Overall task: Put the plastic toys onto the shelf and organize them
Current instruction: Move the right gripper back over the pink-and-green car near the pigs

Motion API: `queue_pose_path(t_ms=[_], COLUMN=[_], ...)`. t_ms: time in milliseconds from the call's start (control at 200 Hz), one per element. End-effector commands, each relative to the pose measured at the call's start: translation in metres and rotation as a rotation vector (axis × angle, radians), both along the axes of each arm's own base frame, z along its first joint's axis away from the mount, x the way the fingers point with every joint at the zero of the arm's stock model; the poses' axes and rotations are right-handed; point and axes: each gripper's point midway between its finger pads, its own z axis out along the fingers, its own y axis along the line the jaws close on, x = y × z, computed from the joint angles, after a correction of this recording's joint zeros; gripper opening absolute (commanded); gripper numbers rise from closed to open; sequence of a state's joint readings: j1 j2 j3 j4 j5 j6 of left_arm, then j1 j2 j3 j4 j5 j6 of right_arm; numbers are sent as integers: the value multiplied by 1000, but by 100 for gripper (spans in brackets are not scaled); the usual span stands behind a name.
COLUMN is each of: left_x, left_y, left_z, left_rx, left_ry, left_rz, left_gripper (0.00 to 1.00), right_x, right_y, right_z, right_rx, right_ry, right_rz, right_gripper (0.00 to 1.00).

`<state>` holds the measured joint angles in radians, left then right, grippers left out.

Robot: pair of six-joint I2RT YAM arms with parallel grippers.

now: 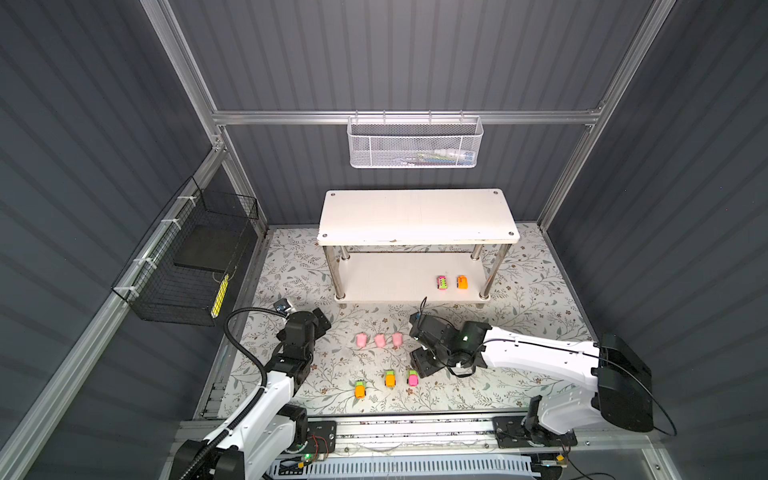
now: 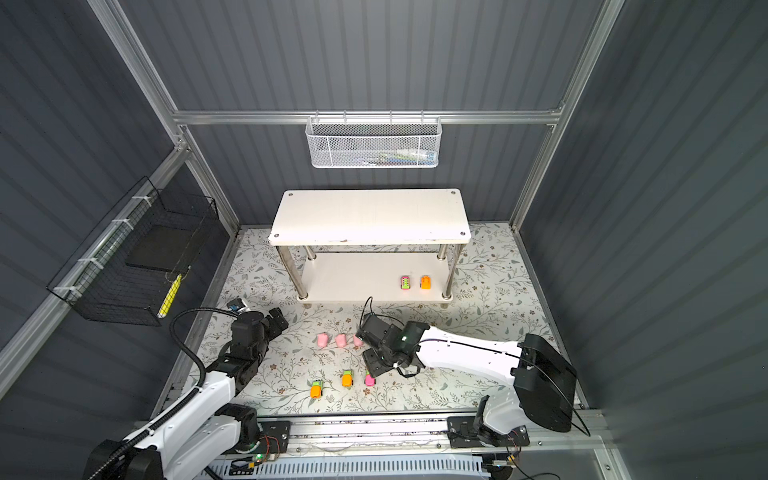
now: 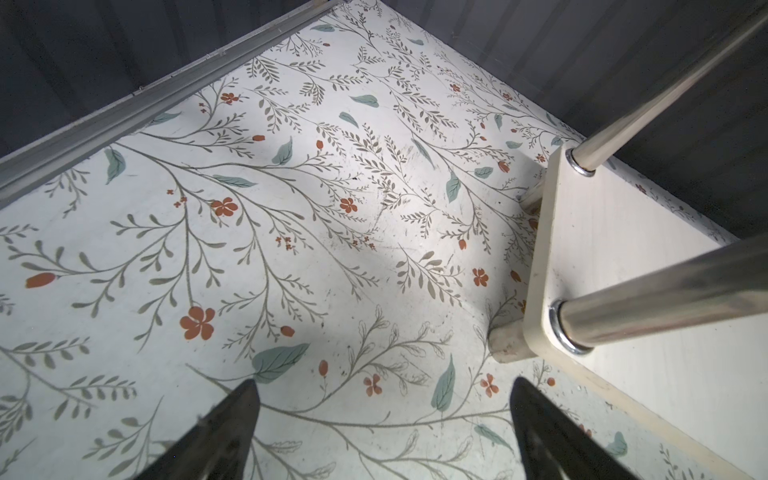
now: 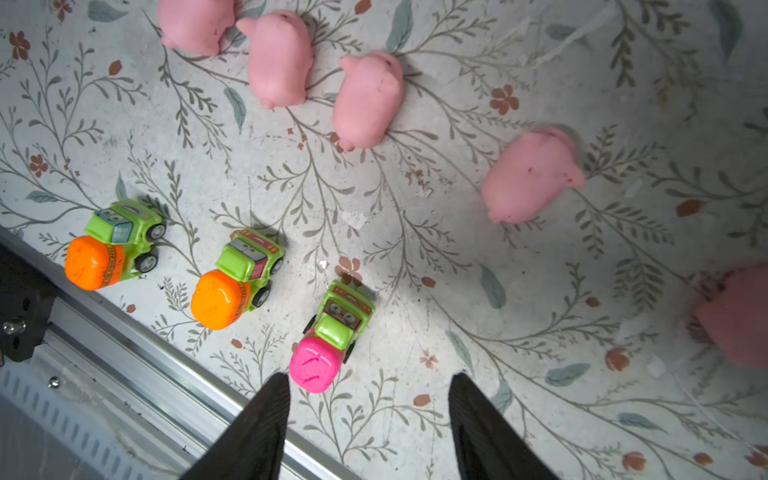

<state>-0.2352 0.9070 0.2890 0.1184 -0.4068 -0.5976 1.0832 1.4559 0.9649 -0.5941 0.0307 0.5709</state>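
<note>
The shelf [image 1: 417,216] [image 2: 370,216] stands at the back, with two little cars [image 1: 441,282] [image 1: 462,282] on its lower board. Three pink pigs [image 1: 380,340] lie in a row on the floral floor. In front of them sit three cars [image 1: 360,389] [image 1: 390,378] [image 1: 413,378]. My right gripper [image 1: 415,351] [image 4: 370,376] hangs open and empty over the floor. Just beyond its fingertips is the pink-topped car [image 4: 332,336], and several pigs [image 4: 368,99] lie further off. My left gripper [image 1: 322,320] [image 3: 384,382] is open and empty, near the shelf's front left leg [image 3: 665,286].
A white mesh basket [image 1: 414,143] hangs on the back wall and a black wire basket [image 1: 195,257] on the left wall. An aluminium rail [image 1: 374,428] runs along the front edge, close to the floor cars [image 4: 237,278].
</note>
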Motion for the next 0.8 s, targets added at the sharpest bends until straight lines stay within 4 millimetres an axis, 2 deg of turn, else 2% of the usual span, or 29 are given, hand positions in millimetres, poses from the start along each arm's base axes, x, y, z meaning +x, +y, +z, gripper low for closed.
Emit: queue_pose_path(t_ms=[0, 265, 390, 545, 795], left_x=[6, 4, 2, 2, 3], left_y=[-2, 0, 1, 0, 5], left_z=[17, 17, 16, 19, 39], left_rx=[4, 8, 2, -12, 9], left_ry=[-48, -49, -49, -32, 31], left_rz=[-6, 1, 6, 13, 43], left_gripper=[94, 94, 94, 94, 96], right_x=[-11, -21, -17, -9, -3], right_y=[1, 4, 4, 5, 6], right_z=[1, -5, -2, 10, 38], right_rx=[-27, -119, -123, -101, -13], right_ry=[55, 151, 132, 99, 79], right_rz=[54, 129, 125, 67, -94], right_gripper=[64, 64, 64, 63, 63])
